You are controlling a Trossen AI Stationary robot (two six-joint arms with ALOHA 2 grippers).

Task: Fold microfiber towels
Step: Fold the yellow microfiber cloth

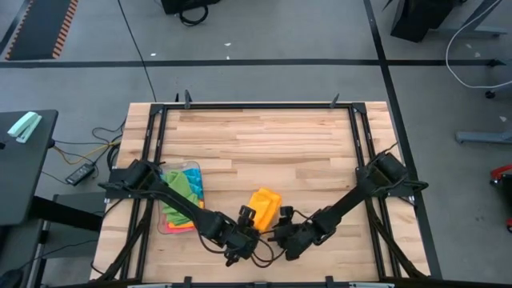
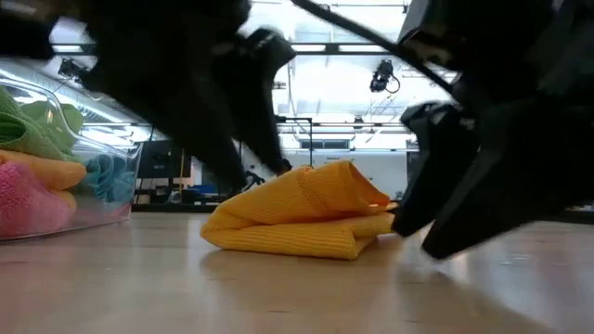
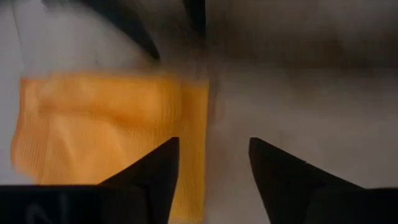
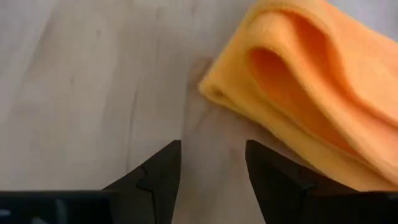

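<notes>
Currently I read the clear plastic tray (image 1: 162, 226) at the left side of the wooden worktop (image 1: 264, 144), under the left arm. It contains bunched microfiber towels: green (image 2: 28, 130), orange (image 2: 46, 172), pink (image 2: 28, 204) and sky blue (image 2: 109, 176), pressed against its clear wall in the low view.

One orange towel (image 1: 265, 208) lies folded on the worktop near the front edge, right of the tray and between the two claws.

Left claw (image 1: 242, 230): positioned at the near left corner of the orange towel. In the left wrist view its fingers (image 3: 158, 168) stand apart, one overlapping the towel's edge; I see nothing clamped between them.

Right claw (image 1: 282, 230): positioned just beside the towel's near right corner. Its fingers (image 4: 163, 168) stand apart over bare wood, holding nothing, with the towel's folded corner just beyond them.
</notes>
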